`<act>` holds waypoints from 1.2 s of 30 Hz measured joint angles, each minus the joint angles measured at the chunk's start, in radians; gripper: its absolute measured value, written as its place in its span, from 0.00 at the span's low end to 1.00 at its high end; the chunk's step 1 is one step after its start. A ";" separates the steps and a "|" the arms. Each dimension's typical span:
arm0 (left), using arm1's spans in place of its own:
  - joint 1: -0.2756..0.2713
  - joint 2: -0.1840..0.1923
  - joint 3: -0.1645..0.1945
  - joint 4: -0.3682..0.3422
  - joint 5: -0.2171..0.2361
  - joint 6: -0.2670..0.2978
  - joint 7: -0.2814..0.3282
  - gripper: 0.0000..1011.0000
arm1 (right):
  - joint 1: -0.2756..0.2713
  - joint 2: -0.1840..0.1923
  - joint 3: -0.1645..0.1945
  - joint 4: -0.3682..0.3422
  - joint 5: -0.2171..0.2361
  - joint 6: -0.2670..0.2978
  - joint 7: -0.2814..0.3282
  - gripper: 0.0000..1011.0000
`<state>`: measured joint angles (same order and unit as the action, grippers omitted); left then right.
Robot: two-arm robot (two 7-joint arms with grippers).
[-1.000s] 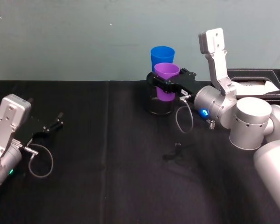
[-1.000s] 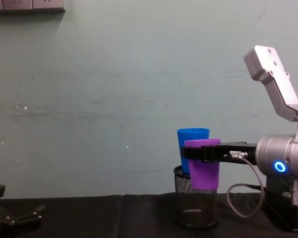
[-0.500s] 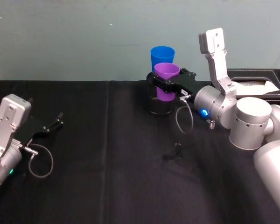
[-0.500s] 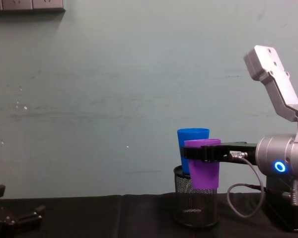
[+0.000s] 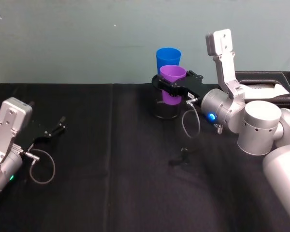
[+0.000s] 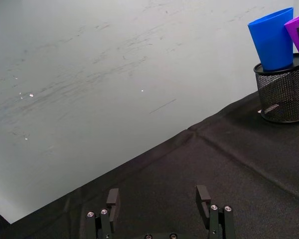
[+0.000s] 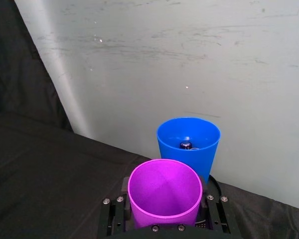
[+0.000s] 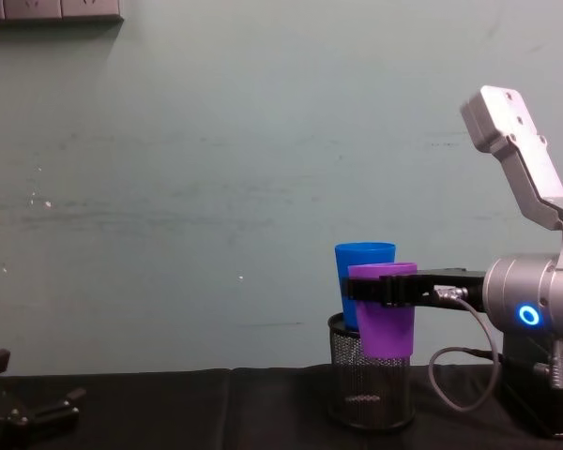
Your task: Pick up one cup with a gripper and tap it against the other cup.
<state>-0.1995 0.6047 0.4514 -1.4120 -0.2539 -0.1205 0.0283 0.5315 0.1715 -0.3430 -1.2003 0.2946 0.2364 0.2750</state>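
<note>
While the right gripper (image 5: 170, 87) clamps the purple cup (image 5: 172, 82), the blue cup (image 5: 167, 58) stands on the mesh holder (image 5: 165, 110).
Head view: left gripper (image 5: 52, 130) low over the desk (image 5: 111, 193), fingers apart (parked). Chest view: purple cup (image 8: 387, 307) held aloft, overlapping the blue cup (image 8: 359, 272). Right wrist view: rims nearly touching.

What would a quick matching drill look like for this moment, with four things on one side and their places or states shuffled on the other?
Things:
1. purple cup
2. blue cup
3. mesh pen holder
4. left gripper

Places or states:
A. open and parked low over the black cloth on the robot's left
B. standing on the mesh holder
C. clamped in the right gripper, held off the table
D. resting on the black cloth, under the blue cup

Pairs: 1-C, 2-B, 3-D, 4-A
</note>
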 joint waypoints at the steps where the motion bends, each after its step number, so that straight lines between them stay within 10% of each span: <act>1: 0.000 0.000 0.000 0.000 0.000 0.000 0.000 0.99 | 0.000 0.000 0.000 0.000 0.000 0.000 0.000 0.73; 36: 0.000 0.000 0.000 0.000 0.000 0.000 0.000 0.99 | 0.000 0.000 0.000 0.000 0.000 0.000 0.000 0.73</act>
<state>-0.1995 0.6047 0.4514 -1.4120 -0.2539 -0.1205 0.0283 0.5315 0.1716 -0.3430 -1.2003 0.2946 0.2363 0.2749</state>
